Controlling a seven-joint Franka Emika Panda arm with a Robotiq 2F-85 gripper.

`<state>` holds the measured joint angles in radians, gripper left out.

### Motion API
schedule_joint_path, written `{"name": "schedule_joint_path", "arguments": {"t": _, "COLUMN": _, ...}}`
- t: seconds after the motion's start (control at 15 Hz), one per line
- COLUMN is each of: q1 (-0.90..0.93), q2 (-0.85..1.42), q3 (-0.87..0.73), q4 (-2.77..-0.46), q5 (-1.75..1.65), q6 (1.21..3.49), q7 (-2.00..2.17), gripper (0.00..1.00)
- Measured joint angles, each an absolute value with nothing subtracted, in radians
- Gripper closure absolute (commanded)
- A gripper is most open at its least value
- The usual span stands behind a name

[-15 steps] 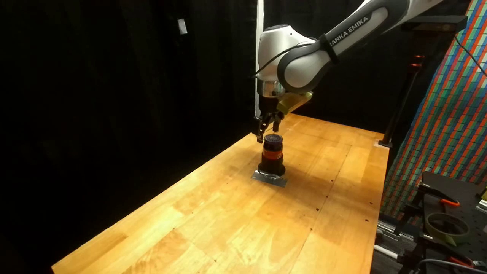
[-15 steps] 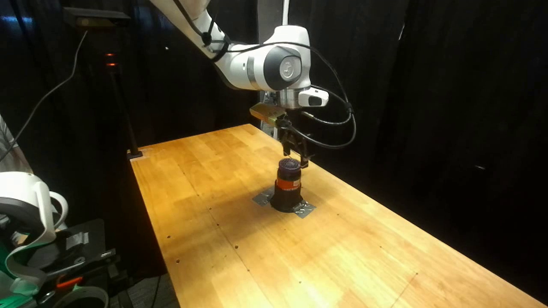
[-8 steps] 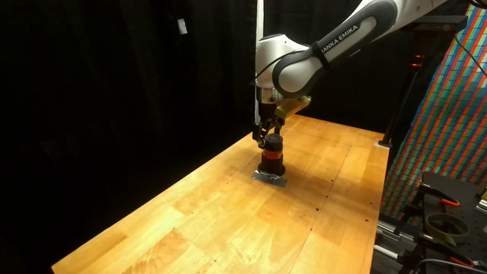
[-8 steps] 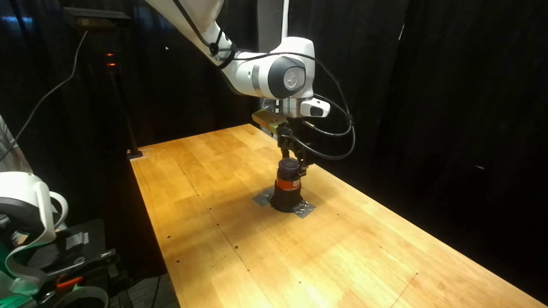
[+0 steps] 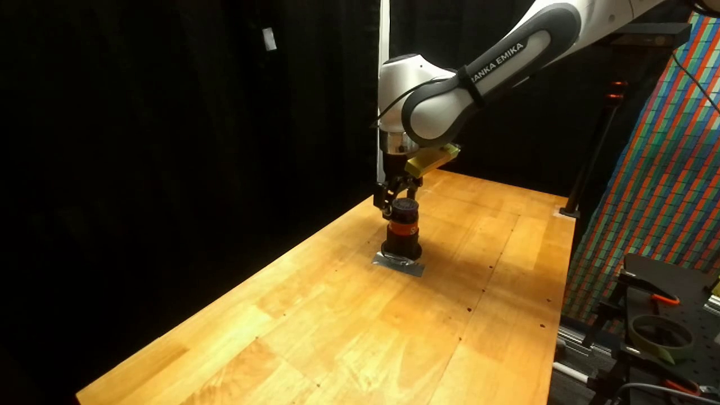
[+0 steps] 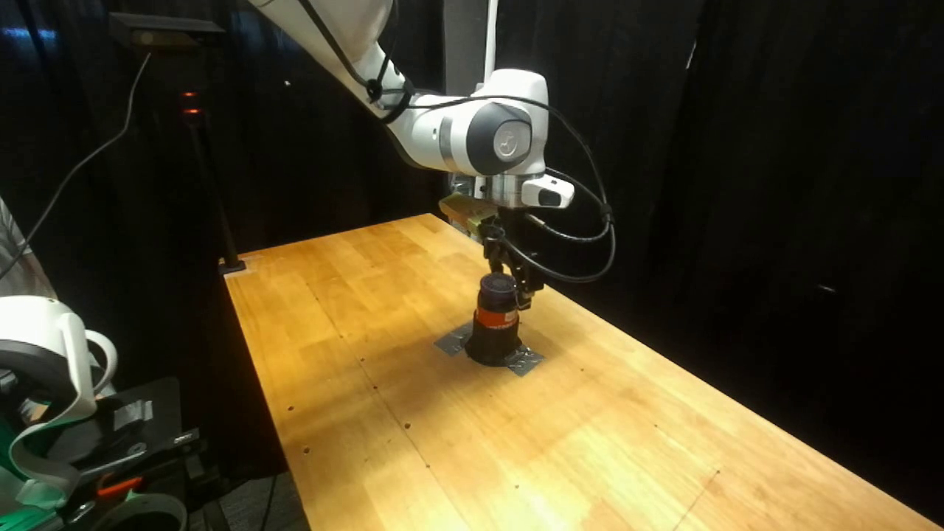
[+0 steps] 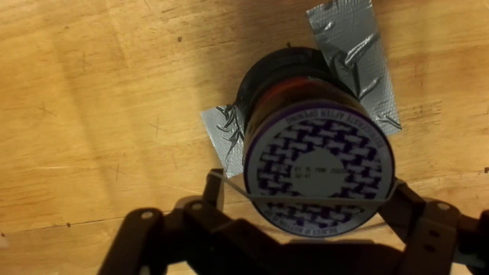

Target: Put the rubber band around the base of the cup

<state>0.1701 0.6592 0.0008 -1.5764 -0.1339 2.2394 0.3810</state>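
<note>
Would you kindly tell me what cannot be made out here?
Any second strand of the rubber band: wrist view, the lid would hide it.
Stamped print: wrist view, too blurred to read reliably.
Lower end of one finger: in an exterior view, behind the cup.
Rest of the arm: both exterior views, cut off by the top edge.

The cup (image 6: 495,318) stands on the bench (image 5: 337,326). In my wrist view, tape strips (image 7: 366,68) lie at its base, left and upper right; the fingers (image 7: 213,189) of my claw (image 7: 306,182) flank its top, the rubber band (image 7: 317,198) strung between them across it. In an exterior view, a tape roll (image 5: 678,353) lies right of the bench.
</note>
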Motion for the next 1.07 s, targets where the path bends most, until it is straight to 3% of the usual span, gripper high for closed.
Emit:
{"name": "schedule_joint_path", "arguments": {"t": 0.67, "q1": 0.174, "q2": 0.677, "q3": -0.016, "q4": -1.591, "q5": -0.122, "q6": 2.297, "q7": 0.467, "gripper": 0.0}}
{"name": "schedule_joint_path", "arguments": {"t": 1.07, "q1": 0.182, "q2": 0.548, "q3": -0.01, "q4": -1.761, "q5": -0.114, "q6": 2.355, "q7": 0.465, "gripper": 0.0}}
